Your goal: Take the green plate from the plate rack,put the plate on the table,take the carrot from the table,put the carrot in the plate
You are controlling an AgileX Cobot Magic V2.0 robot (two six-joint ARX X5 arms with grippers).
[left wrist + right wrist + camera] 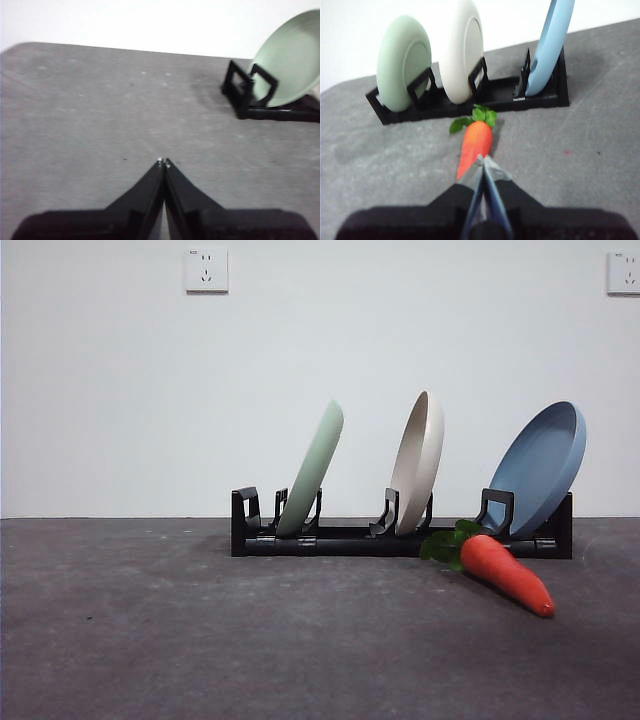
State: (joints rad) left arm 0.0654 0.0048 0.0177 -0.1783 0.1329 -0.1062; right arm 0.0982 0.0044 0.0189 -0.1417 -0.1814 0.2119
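First, with both hands clenched empty, the left hand [163, 162] should open and pinch the plate's [312, 468] upper rim, left of centre in the rack [400, 539], lifting straight out.

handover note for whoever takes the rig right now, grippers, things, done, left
Left gripper: shut, empty, over bare table away from the rack.
Right gripper: shut, empty, held back from the carrot, above table height.
Pale sage-green round plate stands in the long black pronged rack, beside the cream and blue plates.
Orange toy carrot lies on the dark grey matte table before the rack.
Done: nothing.
Left: every step.
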